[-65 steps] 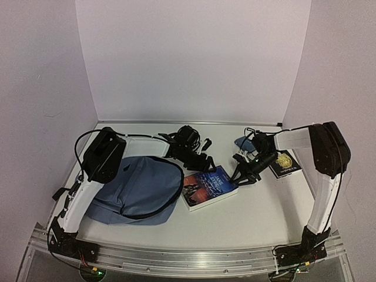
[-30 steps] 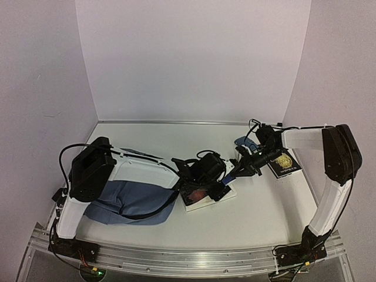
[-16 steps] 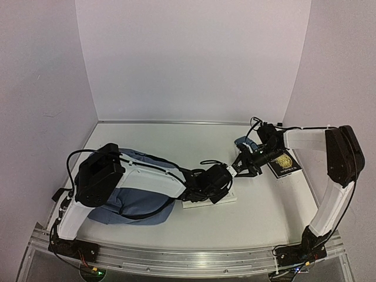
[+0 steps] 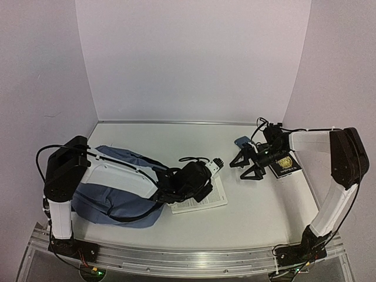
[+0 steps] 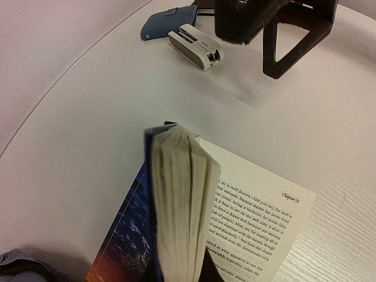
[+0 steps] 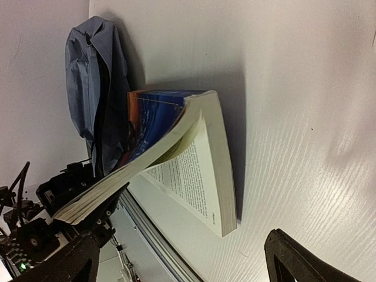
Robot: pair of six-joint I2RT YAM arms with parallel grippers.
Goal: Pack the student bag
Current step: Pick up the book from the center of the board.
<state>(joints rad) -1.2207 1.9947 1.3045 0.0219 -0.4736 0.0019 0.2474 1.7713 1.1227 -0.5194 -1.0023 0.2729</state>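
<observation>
A soft slate-blue fabric student bag (image 4: 111,202) slumps on the desk's (image 4: 264,211) near left. Beside it, the left fingers (image 4: 179,194) apparently pinch a thick paperback's (image 4: 205,197) fanned pages; the right fingers (image 5: 270,59) are spread wide.

white stapler (image 5: 194,46) just beside blue pouch (image 5: 170,20), dark gold-emblem book (image 4: 285,161), open paperback (image 4: 202,197), white table (image 4: 258,217)

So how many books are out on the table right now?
2. An open paperback is mid-table beside the blue backpack; a dark book with a gold emblem lies at the right, near the right arm. Any inside the backpack would be hidden.
</observation>
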